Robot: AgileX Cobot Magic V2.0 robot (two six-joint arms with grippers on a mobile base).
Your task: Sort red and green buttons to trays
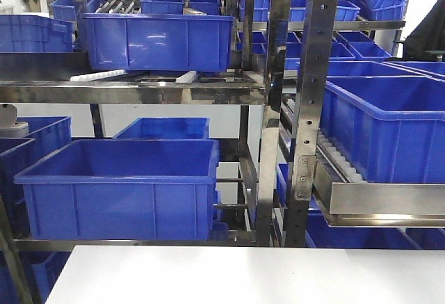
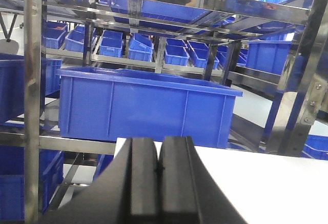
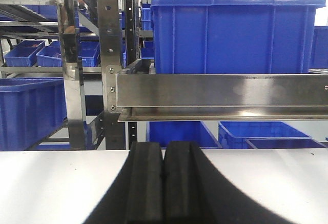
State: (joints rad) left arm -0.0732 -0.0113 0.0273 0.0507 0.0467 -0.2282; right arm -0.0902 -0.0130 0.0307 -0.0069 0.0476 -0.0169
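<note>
Front-facing view first: white table (image 1: 243,276) edge along the bottom, steel rack (image 1: 309,109) right behind it, stuffed with blue crates. The low crate (image 1: 118,193) on the left sits just past the table edge, and the bit of its inside I can see is plain blue wall. The top crate (image 1: 156,40) above it is seen from below the rim, so I can't tell what's in it; the big crate on the sloped roller shelf at right is seen from above its front rim, and the bit of its inside I can see is plain blue. Couldn't make out a readable label or brand on anything. Buttons and trays don't show up in any of the three views, so I can't place them relative to my grippers. Left wrist view: my left gripper (image 2: 159,172) is closed, fingers pressed flat together with nothing between them, over the table's far edge and pointing at what looks like that same low crate. Rows of small bins (image 2: 138,47) sit further back, contents too small to tell. Right wrist view: right gripper (image 3: 164,178) is closed the same way, also holding nothing, over the table and facing a steel rail (image 3: 220,90) with what looks like the big crate behind it.
</note>
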